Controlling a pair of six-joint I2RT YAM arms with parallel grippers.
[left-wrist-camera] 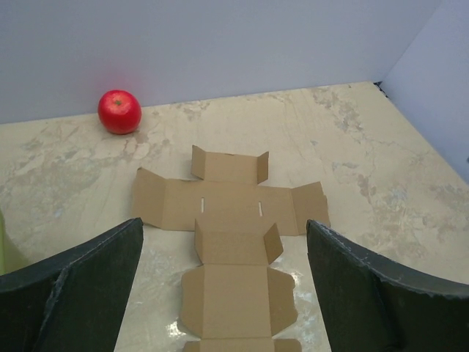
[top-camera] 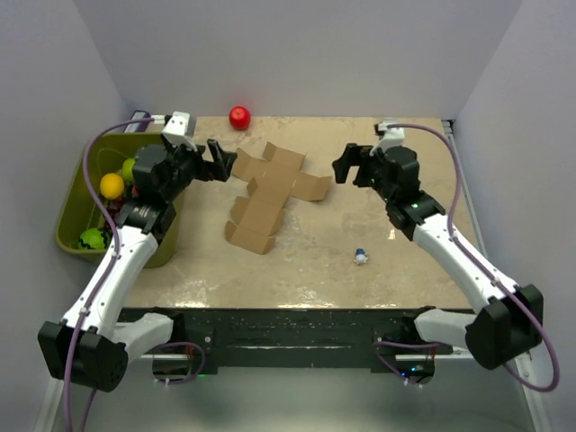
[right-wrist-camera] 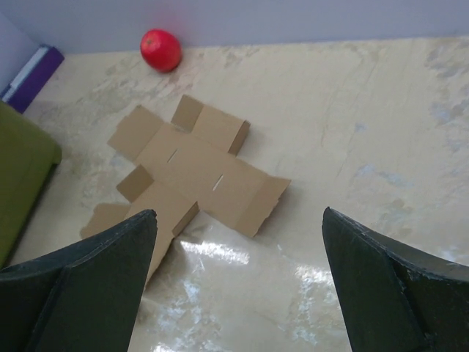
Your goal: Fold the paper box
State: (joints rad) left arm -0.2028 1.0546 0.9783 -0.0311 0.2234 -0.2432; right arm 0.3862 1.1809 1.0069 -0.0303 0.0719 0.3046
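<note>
All my views show the green bin (top-camera: 70, 211); left gripper (top-camera: 219, 159), right gripper (top-camera: 346, 166) gape empty; paper box (top-camera: 267, 193) flat on marbled table (top-camera: 333, 234).

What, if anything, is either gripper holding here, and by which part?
Nothing is held. The left gripper and the right gripper both stand open with nothing between their fingers. The paper box lies flat and unfolded.

Table (top-camera: 342, 225) bare around paper box (top-camera: 270, 193); apple (top-camera: 239, 117) behind, bin (top-camera: 67, 223) left, small object (top-camera: 361, 256) near-right.
</note>
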